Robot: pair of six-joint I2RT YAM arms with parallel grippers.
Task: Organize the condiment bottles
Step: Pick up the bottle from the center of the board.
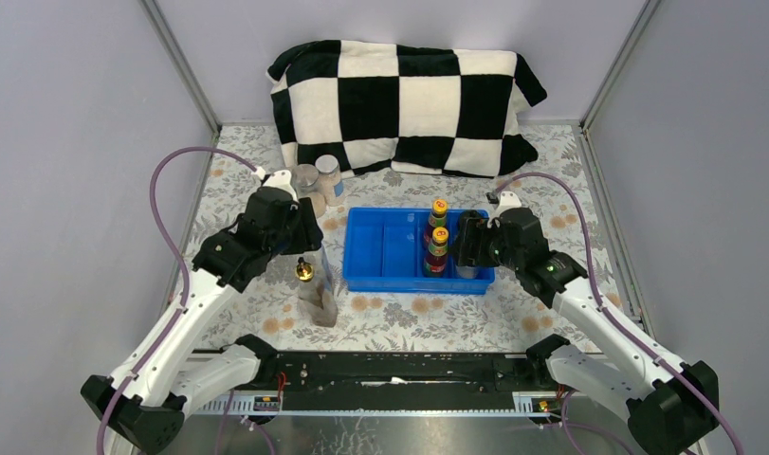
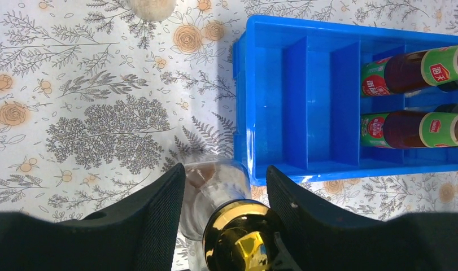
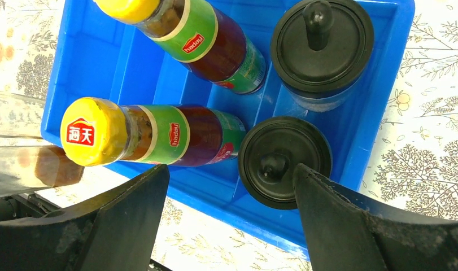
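Left wrist view, bottle not yet in hand: the clear gold-topped bottle (image 2: 238,240) stands on the floral tablecloth (image 2: 102,113) between the fingers of the left gripper (image 2: 225,172). It is outside the blue divided plastic tray (image 2: 243,113), just beside its wall.
Left fingers: about half open, closing around the bottle's gold top.
Done: two red-brown sauce bottles with yellow caps (image 3: 175,135) (image 3: 209,39) and two black-capped shakers (image 3: 284,161) (image 3: 322,45) stand in the tray's compartments below the right gripper (image 3: 231,169).
Right fingers: spread wide, holding nothing; the nearer shaker sits between them, one finger well apart from it.
Left to do: roughly half, I judge. The gold-topped bottle and two clear grey-lidded jars (image 1: 306,178) (image 1: 329,172), beyond the left fingers, are not in the tray. I cannot make out a second gold-topped bottle.
Only the top external view shows: the black-and-white checkered blanket (image 1: 399,104) behind the jars.
The left wrist and top external views both show: bare compartments on the tray's side nearest the left fingers.
Only the right wrist view shows: both shaker lids from above.
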